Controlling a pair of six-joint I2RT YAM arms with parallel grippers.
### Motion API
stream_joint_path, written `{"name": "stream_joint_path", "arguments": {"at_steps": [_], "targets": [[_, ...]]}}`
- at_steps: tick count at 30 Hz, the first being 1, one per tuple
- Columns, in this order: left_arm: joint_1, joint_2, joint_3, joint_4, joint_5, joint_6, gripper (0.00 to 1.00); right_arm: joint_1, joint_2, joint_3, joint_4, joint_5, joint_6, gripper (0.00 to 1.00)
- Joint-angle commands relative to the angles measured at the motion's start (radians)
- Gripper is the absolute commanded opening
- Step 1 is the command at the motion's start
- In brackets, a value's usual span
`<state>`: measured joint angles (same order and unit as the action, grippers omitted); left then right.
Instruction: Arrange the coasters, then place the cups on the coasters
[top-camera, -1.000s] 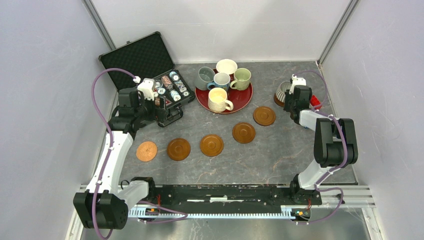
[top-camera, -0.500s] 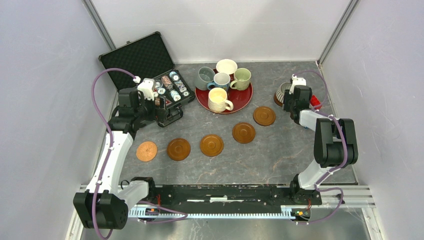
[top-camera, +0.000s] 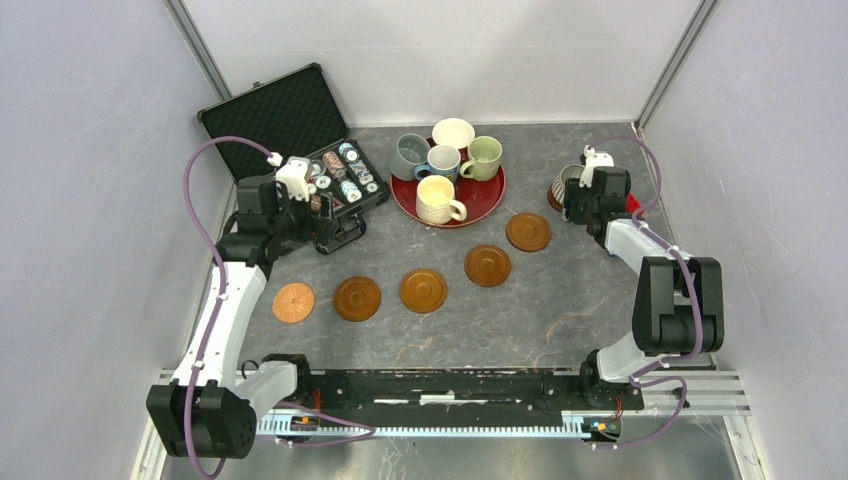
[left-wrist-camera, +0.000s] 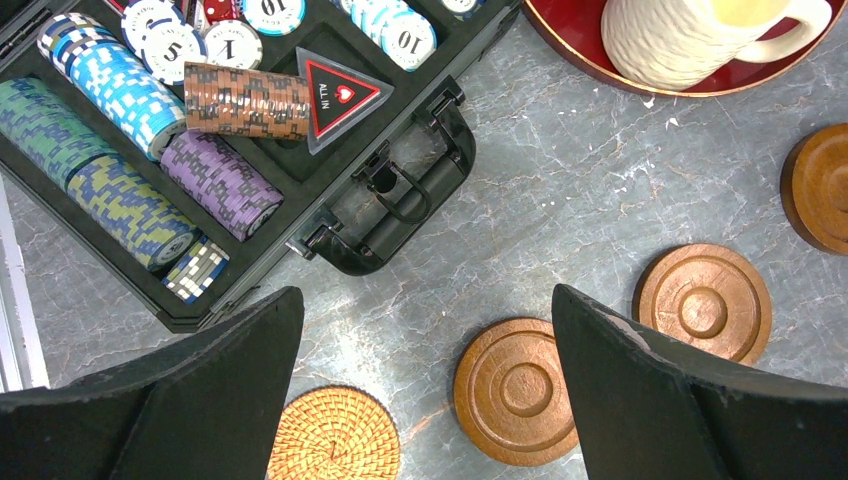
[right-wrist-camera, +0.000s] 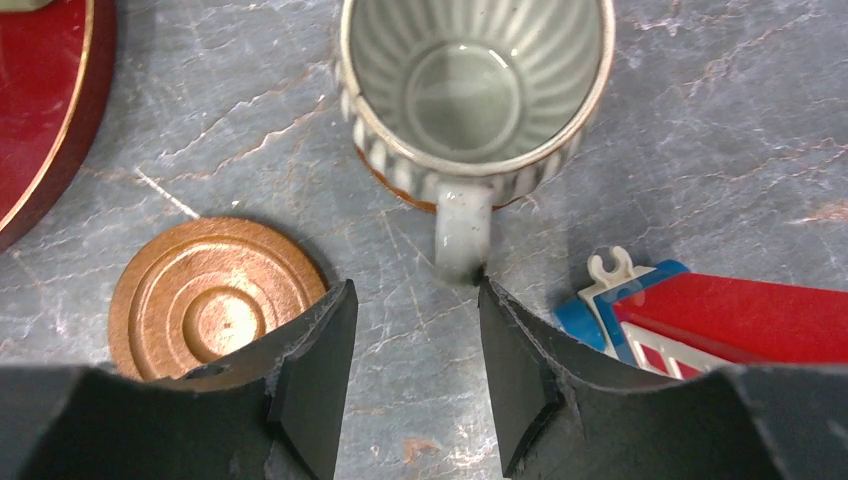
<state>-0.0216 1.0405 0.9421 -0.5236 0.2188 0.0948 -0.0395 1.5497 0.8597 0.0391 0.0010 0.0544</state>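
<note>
1. Coasters and cups are sharing the grey table. Five coasters are lying in a curved row, spaced so that each can take one cup.
2. Chip case is lying open at far left, off the row.
3. Red tray is carrying five cups bunched together, none on a coaster yet.
4. Ribbed mug is standing upright at far right, apparently on the sixth coaster, since a brown edge is showing beneath it.
5. Right gripper is hovering in front of the mug's handle. Its fingers are parted and gripping nothing, with the handle tip lying just beyond the gap.
6. Left gripper is hanging near the case, fingers spread wide and empty.
</note>
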Motion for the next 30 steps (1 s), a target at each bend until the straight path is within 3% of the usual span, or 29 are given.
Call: {"name": "stream_joint_path", "arguments": {"at_steps": [1, 8, 18, 30], "targets": [[0.005, -0.011, -0.008, 0.034, 0.022, -0.041, 1.00, 0.005, -0.056, 0.040, -0.055, -0.097, -0.013, 0.54], [0.005, -0.013, -0.005, 0.031, 0.026, -0.043, 1.00, 0.016, 0.025, 0.108, -0.054, -0.144, -0.009, 0.44], [0.006, -0.009, -0.003, 0.031, 0.025, -0.042, 1.00, 0.018, 0.095, 0.146, -0.058, -0.102, -0.013, 0.42], [0.006, -0.004, -0.003, 0.034, 0.025, -0.043, 1.00, 0.018, 0.104, 0.160, -0.100, -0.067, -0.046, 0.53]]}}
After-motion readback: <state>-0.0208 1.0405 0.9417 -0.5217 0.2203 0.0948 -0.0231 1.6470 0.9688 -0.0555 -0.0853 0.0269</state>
